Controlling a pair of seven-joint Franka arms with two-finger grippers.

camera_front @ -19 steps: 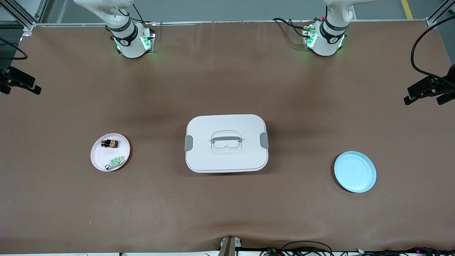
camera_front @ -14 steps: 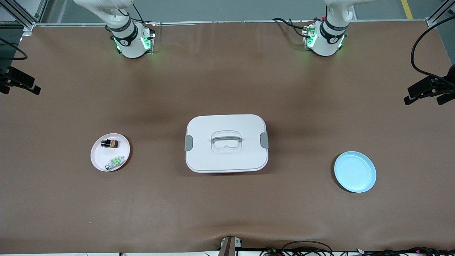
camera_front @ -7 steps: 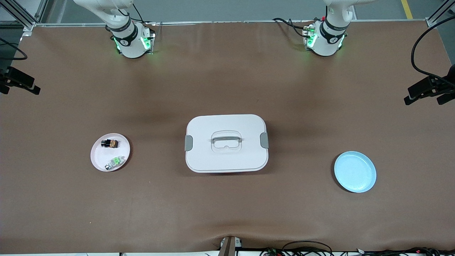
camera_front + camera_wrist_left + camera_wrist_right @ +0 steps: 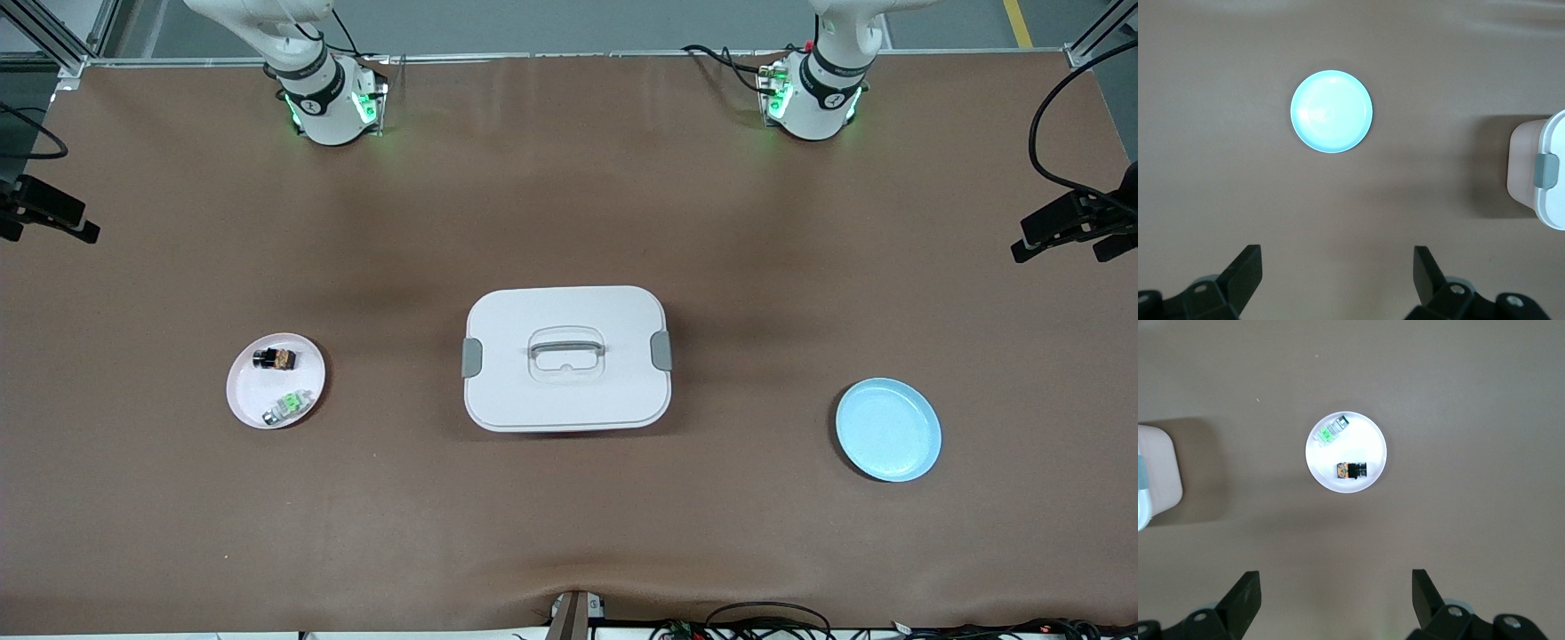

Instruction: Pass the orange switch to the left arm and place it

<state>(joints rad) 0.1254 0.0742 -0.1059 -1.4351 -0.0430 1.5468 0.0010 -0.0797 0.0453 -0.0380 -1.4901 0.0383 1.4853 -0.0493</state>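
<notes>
- The box point(image 4: 566, 357) sits lidded at mid-table, between the two plates.
- Toward the right arm's end from the box, the pink plate point(image 4: 244, 391) holds the orange switch point(image 4: 275, 358); a green-and-silver part point(image 4: 290, 405) lies beside it, nearer the front camera.
- Toward the left arm's end, the blue plate point(image 4: 888, 430) appears bare.
- The right gripper point(image 4: 1336, 593) hangs high over the table near the pink plate, fingers spread wide, holding nothing.
- The left gripper point(image 4: 1338, 270) hangs likewise near the blue plate, wide apart and empty.

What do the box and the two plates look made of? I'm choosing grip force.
The box looks like matte white moulded plastic with grey clips. The pink plate and the blue plate look like smooth, faintly glossy plastic or melamine, judging by soft highlights; ceramic can't be ruled out.
</notes>
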